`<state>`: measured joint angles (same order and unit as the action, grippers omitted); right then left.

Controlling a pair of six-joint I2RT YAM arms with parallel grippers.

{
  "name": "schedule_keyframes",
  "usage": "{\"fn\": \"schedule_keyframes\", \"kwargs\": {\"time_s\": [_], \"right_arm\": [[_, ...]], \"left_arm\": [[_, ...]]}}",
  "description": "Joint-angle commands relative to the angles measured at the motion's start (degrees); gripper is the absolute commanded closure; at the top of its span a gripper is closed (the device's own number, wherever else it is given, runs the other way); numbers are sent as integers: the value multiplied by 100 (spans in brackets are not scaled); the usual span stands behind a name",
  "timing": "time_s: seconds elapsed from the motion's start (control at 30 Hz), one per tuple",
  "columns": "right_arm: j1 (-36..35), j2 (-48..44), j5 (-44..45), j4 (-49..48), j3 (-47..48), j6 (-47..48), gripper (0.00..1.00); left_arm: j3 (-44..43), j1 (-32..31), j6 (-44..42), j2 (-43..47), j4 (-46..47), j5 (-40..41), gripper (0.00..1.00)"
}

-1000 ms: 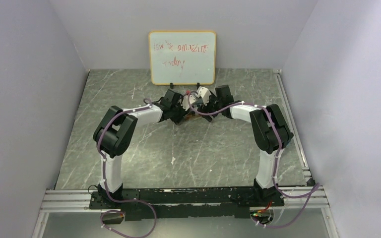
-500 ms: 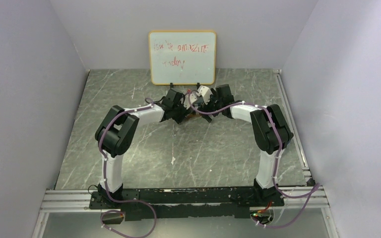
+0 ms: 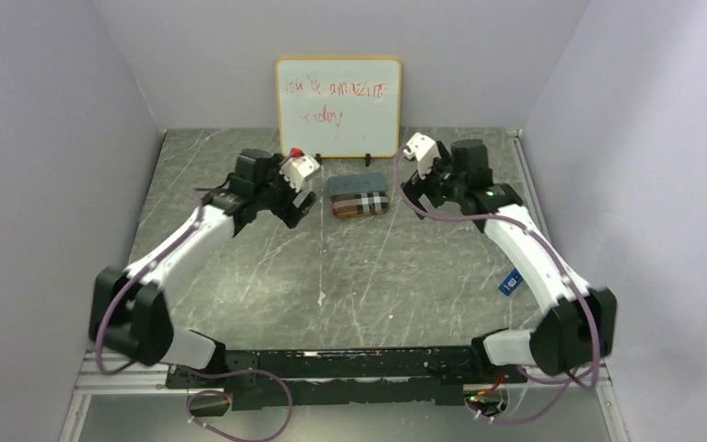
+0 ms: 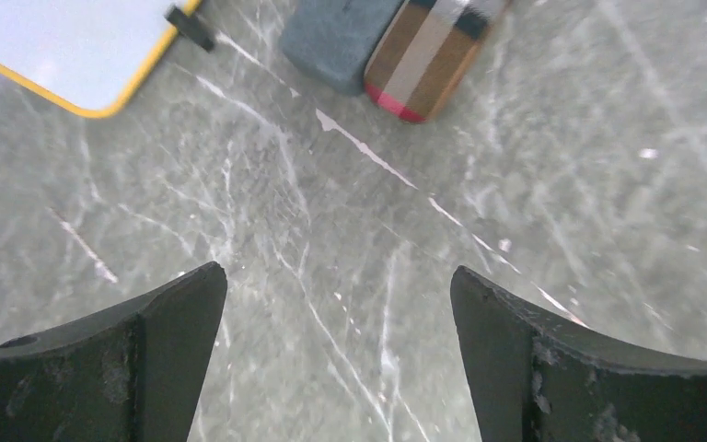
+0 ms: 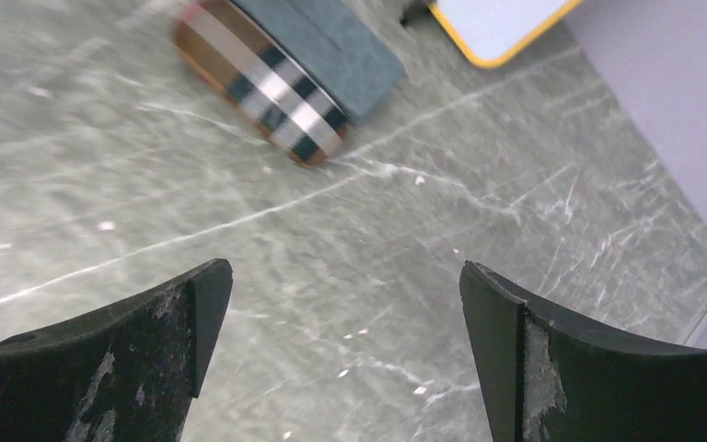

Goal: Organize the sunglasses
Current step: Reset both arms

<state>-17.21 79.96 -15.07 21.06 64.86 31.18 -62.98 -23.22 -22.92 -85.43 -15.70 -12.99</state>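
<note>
My left gripper [image 3: 296,204] and right gripper [image 3: 414,187] both hang wide open and empty near the table's [image 3: 377,276] far edge, either side of the plaid case [image 3: 361,204] lying against the grey-blue case [image 3: 357,184] before the whiteboard [image 3: 338,106]; where the sunglasses are I cannot tell.

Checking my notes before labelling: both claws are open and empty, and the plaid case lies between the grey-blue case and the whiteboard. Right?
Not quite: the top external view shows the grey-blue case lying between the plaid case and the whiteboard. The left claw and right claw are open and empty, as you say.
</note>
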Motion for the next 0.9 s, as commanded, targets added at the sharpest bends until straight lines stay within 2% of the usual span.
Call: {"fn": "schedule_keyframes", "kwargs": {"time_s": [0.0, 0.13, 0.2, 0.27, 0.33, 0.37, 0.43, 0.57, 0.73, 0.87], "right_arm": [[-47, -1239, -949, 1577, 253, -717, 0], [-47, -3055, -1606, 1067, -300, -1390, 0], [-11, -3672, -1836, 1230, -312, -1427, 0], [134, -3924, -1727, 1564, -177, -1460, 0], [233, -4356, -1388, 1728, -190, -1377, 0], [262, -4512, -1250, 1844, -188, -1320, 0], [270, -4799, -1089, 2143, -214, -1151, 0], [345, -5495, -1096, 2599, -535, -798, 0], [590, -5709, -1196, 2857, -533, -601, 0], [714, -5734, -1249, 2494, -705, -926, 0]], "left_arm": [[256, 80, -318, 1357, -1055, -832, 4], [464, 199, -480, 2582, -1846, -1138, 4], [454, 204, -673, 2973, -2403, -1163, 5], [671, 208, -745, 3582, -2569, -986, 11], [1007, 215, -548, 4221, -2468, -661, 11], [1127, 232, -599, 4527, -2465, -700, 15], [1300, 334, -499, 4967, -2311, -676, 16], [1309, 484, -409, 5058, -2268, -785, 16], [1528, 560, -269, 5146, -2088, -799, 17], [1640, 564, -271, 5209, -2051, -913, 18]]}}
